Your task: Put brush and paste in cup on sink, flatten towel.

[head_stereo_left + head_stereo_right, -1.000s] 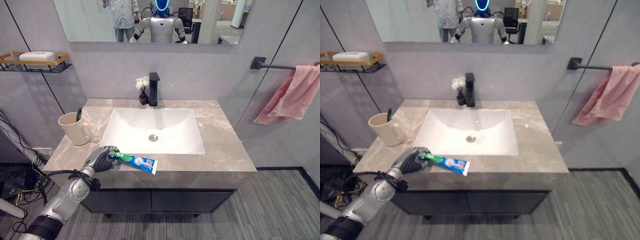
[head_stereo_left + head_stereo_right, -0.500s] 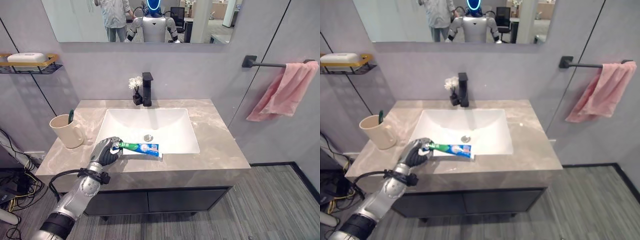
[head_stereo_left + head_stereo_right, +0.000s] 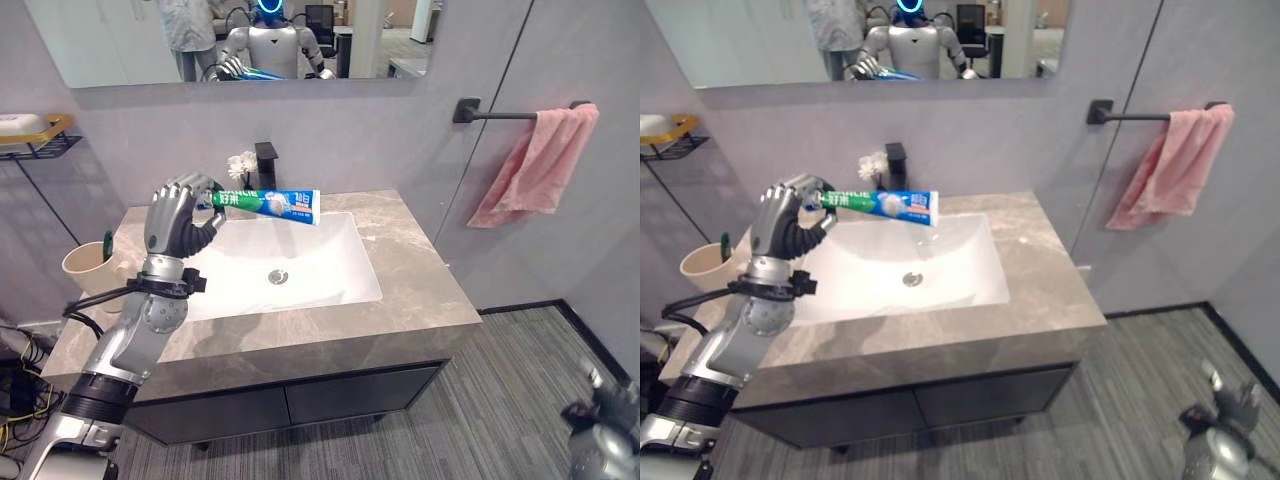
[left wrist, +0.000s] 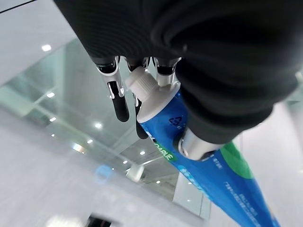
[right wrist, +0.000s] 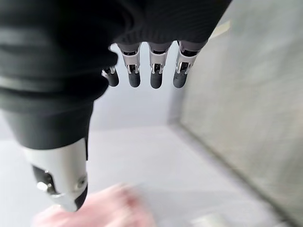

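Blue and green toothpaste tube [image 3: 265, 201] sits raised above the white sink basin [image 3: 275, 270], held level with its cap end inside the left hand [image 3: 178, 215] and its flat crimped end pointing toward the robot's right. The hand's fingers and thumb are curled round the cap end, as the left wrist view shows with the white cap [image 4: 142, 85] tucked between the dark fingertips [image 4: 121, 106]. Gripping it at the cap leaves the long body free, so to go into the cup the tube would probably have to be tipped upright first.

The beige cup [image 3: 87, 270] stands on the marble tabletop [image 3: 410, 270] to the left of the basin, well apart from the tube, with a dark green brush [image 3: 107, 246] already standing in it. So the brush seems done and the paste is the step in hand: it needs raising and bringing to the open right hand next.

The pink towel [image 3: 533, 168] hangs bunched and slanted on the black wall bar [image 3: 500, 114], not yet flattened. The right hand [image 3: 605, 425] hangs low over the floor at the lower right, its fingers straight and holding nothing.
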Robot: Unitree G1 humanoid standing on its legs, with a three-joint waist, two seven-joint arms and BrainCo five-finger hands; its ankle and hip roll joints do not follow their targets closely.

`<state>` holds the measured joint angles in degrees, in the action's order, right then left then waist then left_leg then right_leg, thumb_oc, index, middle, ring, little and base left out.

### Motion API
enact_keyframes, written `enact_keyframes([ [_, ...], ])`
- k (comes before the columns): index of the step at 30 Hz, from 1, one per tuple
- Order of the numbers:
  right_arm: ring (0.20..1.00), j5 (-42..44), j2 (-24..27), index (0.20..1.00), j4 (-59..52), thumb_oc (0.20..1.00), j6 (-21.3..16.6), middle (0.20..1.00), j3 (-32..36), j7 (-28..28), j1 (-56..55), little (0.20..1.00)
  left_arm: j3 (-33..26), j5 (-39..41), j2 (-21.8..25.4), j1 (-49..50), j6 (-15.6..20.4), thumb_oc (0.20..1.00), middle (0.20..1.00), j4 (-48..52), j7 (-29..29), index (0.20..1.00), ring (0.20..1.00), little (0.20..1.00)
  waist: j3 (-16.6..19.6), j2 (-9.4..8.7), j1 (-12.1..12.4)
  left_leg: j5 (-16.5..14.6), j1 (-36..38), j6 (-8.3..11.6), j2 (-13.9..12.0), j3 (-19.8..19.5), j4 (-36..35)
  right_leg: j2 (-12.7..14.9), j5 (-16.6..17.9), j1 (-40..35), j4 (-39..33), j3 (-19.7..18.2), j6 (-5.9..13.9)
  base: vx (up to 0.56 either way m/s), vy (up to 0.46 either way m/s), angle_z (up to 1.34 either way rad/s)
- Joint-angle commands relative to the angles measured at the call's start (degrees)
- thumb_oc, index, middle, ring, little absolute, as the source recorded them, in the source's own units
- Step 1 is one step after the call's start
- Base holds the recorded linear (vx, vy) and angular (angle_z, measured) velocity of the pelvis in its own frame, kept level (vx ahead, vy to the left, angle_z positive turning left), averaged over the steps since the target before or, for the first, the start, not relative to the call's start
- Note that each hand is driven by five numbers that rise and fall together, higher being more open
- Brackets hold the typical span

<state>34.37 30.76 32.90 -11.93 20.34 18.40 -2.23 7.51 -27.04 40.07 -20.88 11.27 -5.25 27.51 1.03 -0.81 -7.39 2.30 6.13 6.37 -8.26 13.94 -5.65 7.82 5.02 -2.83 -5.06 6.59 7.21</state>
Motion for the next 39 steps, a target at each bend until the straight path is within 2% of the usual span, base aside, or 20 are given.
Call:
enact_keyframes([
  [1,1.000,-12.9,5.2,1.000,-11.6,1.000,-5.3,1.000,1.5,3.6,3.7,1.000,-3.4,-3.3,3.5,-10.8,0.6,0.200,0.200,2.3,5.3,0.200,0.200,0.200,3.2,-1.65,0.1,0.1,-0.3,1.63,-4.1,0.7,0.6,5.0,2.6,0.9,2.3,-1.0,4.33,-0.01,0.023,-0.09],
  [3,1.000,-11.9,4.3,1.000,-17.9,1.000,-7.0,1.000,-0.1,1.4,5.8,1.000,-2.6,-3.9,3.6,-13.5,0.6,0.200,0.200,2.6,5.6,0.200,0.200,0.200,3.3,-1.62,0.2,0.1,-0.4,1.55,-4.0,0.9,0.6,5.1,2.8,1.1,2.3,-1.3,4.48,-0.03,0.019,-0.10],
  [4,1.000,-9.2,3.8,1.000,-20.6,1.000,-8.1,1.000,-3.2,-1.8,8.6,1.000,-1.6,-3.7,3.5,-16.1,0.7,0.200,0.200,2.6,6.0,0.200,0.200,0.200,3.3,-1.75,0.4,0.5,-0.4,1.44,-3.9,1.2,0.6,5.1,3.1,1.4,2.5,-1.4,4.51,-0.03,0.018,-0.11],
  [6,1.000,-7.2,3.6,1.000,-19.6,1.000,-8.8,1.000,-4.2,-1.6,10.2,1.000,-0.5,-3.3,3.5,-17.6,0.8,0.200,0.200,2.1,5.9,0.200,0.200,0.200,3.4,-1.80,0.4,0.3,-0.4,1.47,-3.8,1.1,0.6,5.1,2.9,1.4,2.3,-1.5,4.62,-0.01,0.011,-0.13],
  [7,1.000,1.8,1.6,1.000,-22.5,1.000,-10.0,1.000,-10.9,-7.3,15.5,1.000,1.5,-2.4,3.2,-22.0,0.6,0.200,0.200,2.2,6.5,0.200,0.200,0.200,3.5,-1.93,1.0,0.4,-0.4,1.44,-3.8,1.3,0.6,5.1,3.1,1.4,2.2,-1.6,4.69,-0.04,0.002,-0.06],
  [8,1.000,10.0,-0.6,1.000,-22.3,1.000,-10.7,1.000,-14.1,-10.7,18.5,1.000,3.2,-1.8,3.2,-24.9,0.3,0.200,0.200,1.7,7.0,0.200,0.200,0.200,3.4,-2.11,1.3,0.5,-0.4,1.41,-3.8,1.4,0.6,5.1,3.2,1.5,2.1,-1.6,4.66,-0.04,0.002,-0.08],
  [9,1.000,10.1,-0.6,1.000,-22.1,1.000,-10.8,1.000,-14.1,-10.8,18.6,1.000,3.2,-1.7,3.2,-25.0,0.4,0.200,0.200,1.6,7.0,0.200,0.200,0.200,3.4,-2.15,1.2,0.5,-0.4,1.41,-3.7,1.4,0.6,5.2,3.2,1.5,2.0,-1.6,4.67,-0.04,0.000,-0.08],
  [10,1.000,18.3,-4.2,1.000,-23.3,1.000,-11.0,1.000,-18.9,-14.5,21.8,1.000,4.5,-1.2,2.3,-27.5,0.0,0.200,0.200,1.3,7.5,0.200,0.200,0.200,3.4,-2.11,1.9,0.9,-0.5,1.30,-3.7,1.3,0.6,5.2,3.4,1.6,2.1,-1.6,4.58,0.00,0.000,0.00],
  [11,1.000,27.5,-7.4,1.000,-21.2,1.000,-9.0,1.000,-24.9,-19.5,26.3,1.000,7.2,-0.3,1.7,-31.7,-0.8,0.200,0.200,0.0,8.0,0.200,0.200,0.200,3.4,-2.28,2.6,0.8,-0.6,1.33,-3.6,1.0,0.6,5.3,3.3,1.3,1.9,-1.4,4.69,-0.04,0.011,0.04],
  [12,1.000,26.6,-8.1,1.000,-18.3,1.000,-7.6,1.000,-29.3,-17.6,30.2,1.000,9.0,0.4,1.4,-34.8,-1.1,0.200,0.200,-0.2,7.8,0.200,0.200,0.200,3.6,-2.33,3.4,0.9,-0.8,1.38,-3.4,0.8,0.6,5.5,3.4,1.2,1.7,-1.0,4.72,-0.02,0.014,0.06],
  [15,1.000,26.4,-11.7,1.000,-16.7,1.000,-5.3,1.000,-35.4,-18.7,34.1,1.000,10.6,0.4,1.3,-38.6,-1.8,0.200,0.200,-0.1,8.4,0.200,0.200,0.200,3.7,-2.11,4.4,1.0,-0.8,1.37,-3.3,0.5,0.6,5.7,3.5,0.9,1.5,-0.7,4.69,0.00,0.008,0.05],
  [20,1.000,30.0,-18.4,1.000,-17.6,1.000,-5.1,1.000,-40.9,-20.7,38.4,1.000,11.8,-1.1,-0.2,-42.0,-3.2,0.200,0.200,2.1,10.4,0.200,0.200,0.200,3.6,-1.80,5.7,1.3,-1.0,1.47,-3.1,0.0,0.6,6.0,3.3,0.4,1.6,0.2,4.64,0.01,0.004,0.08],
  [23,1.000,27.1,-18.9,1.000,-20.5,1.000,-5.1,1.000,-44.7,-22.5,43.3,1.000,12.5,-3.2,-1.3,-42.0,-3.6,0.200,0.200,3.2,11.2,0.200,0.200,0.200,3.5,-1.71,6.6,1.4,-1.4,1.53,-2.7,-0.5,0.6,6.2,3.4,-0.2,1.6,1.1,4.73,0.03,0.012,0.11],
  [28,1.000,25.7,-19.5,1.000,-21.4,1.000,-6.9,1.000,-45.0,-23.0,47.4,1.000,12.8,-4.1,-1.9,-40.3,-2.8,0.200,0.200,4.3,11.3,0.200,0.200,0.200,3.2,-1.72,7.1,1.3,-1.6,1.35,-2.4,-0.9,0.6,6.6,3.3,-0.4,1.8,1.4,4.79,0.02,0.012,0.10],
  [36,1.000,22.1,-21.5,1.000,-25.0,1.000,-13.0,1.000,-42.1,-19.7,54.5,1.000,12.3,-4.0,-3.2,-35.6,-1.3,0.200,0.200,3.9,12.4,0.200,0.200,0.200,2.6,-2.17,8.1,1.0,-2.1,0.98,-1.7,-1.7,0.6,7.1,3.3,-0.6,1.8,2.0,4.97,0.02,0.012,0.06],
  [39,1.000,21.1,-21.8,1.000,-25.8,1.000,-13.7,1.000,-41.8,-18.8,55.0,1.000,12.0,-3.9,-3.3,-34.7,-1.2,0.200,0.200,4.0,12.6,0.200,0.200,0.200,2.5,-2.33,8.3,1.0,-2.3,0.91,-1.6,-1.8,0.6,7.2,3.3,-0.6,1.7,2.1,5.01,0.00,0.000,0.00],
])
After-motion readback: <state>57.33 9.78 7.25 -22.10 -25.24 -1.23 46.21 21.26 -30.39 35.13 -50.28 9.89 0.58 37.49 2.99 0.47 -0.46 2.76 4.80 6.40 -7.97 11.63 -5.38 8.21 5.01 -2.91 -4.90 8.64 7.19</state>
